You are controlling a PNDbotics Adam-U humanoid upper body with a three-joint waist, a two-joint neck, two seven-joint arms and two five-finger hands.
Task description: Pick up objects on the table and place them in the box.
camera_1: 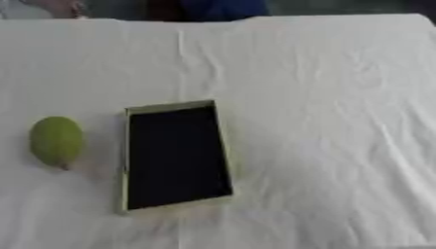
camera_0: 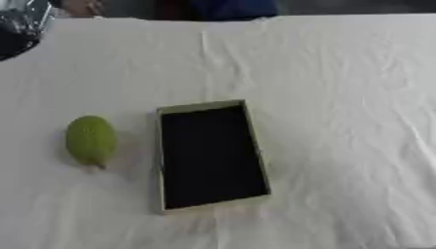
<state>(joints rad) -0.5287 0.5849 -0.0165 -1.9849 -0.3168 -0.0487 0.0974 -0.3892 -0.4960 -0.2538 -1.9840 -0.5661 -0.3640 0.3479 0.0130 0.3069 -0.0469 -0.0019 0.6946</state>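
1. A green fruit (camera_0: 90, 140), oval with a pointed near tip, lies on the white tablecloth (camera_0: 340, 97) at the left of the scene. Its long axis runs near-to-far.
2. The box (camera_0: 212, 154) sits just right of the fruit, apart from it, with a dark interior that looks empty and a pale green rim. Its long axis also runs near-to-far.
3. Of the robot hands only the left shows, in the left eye view; how far their fingers are open cannot be told, and nothing is seen held.
4. A dark shiny object (camera_0: 19, 26) shows at the far left corner; it is the left robot hand.
5. Judgement: the fruit lies on the left side, so the left arm is probably nearer. The coming move would be a short carry rightward over the box's left wall.
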